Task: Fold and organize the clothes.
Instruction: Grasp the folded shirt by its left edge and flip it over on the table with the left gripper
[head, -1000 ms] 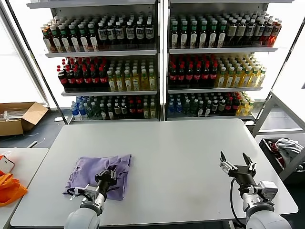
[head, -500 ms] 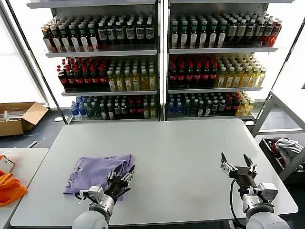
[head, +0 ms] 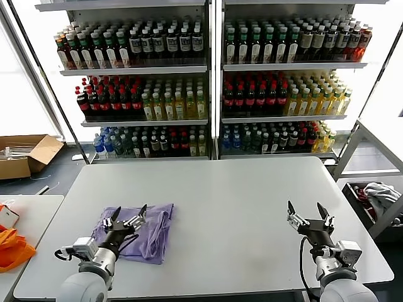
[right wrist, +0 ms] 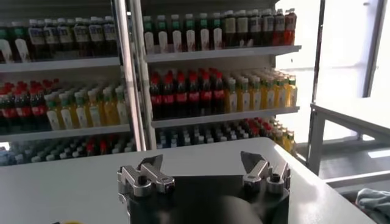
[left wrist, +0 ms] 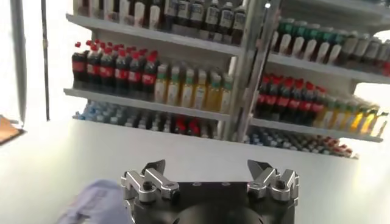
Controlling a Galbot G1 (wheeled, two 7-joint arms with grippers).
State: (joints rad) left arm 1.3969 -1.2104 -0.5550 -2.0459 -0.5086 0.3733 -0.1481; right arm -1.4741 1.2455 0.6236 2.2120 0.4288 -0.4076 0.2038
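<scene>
No text, brand or number can be read on the shelved bottles (head: 258,88) or elsewhere.

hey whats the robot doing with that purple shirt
A two-armed robot is folding clothes. A light purple cotton T-shirt lies folded into a compact bundle on the white table, toward the robot's left. The left gripper is above the shirt's near edge with its jaws open, holding nothing. The right gripper waits open over bare table on the right side, away from the shirt.

Both grippers, left gripper (head: 126,217) and right gripper (head: 309,215), have silver-grey metal jaws on black bodies, grey wrists, and black cables.
</scene>
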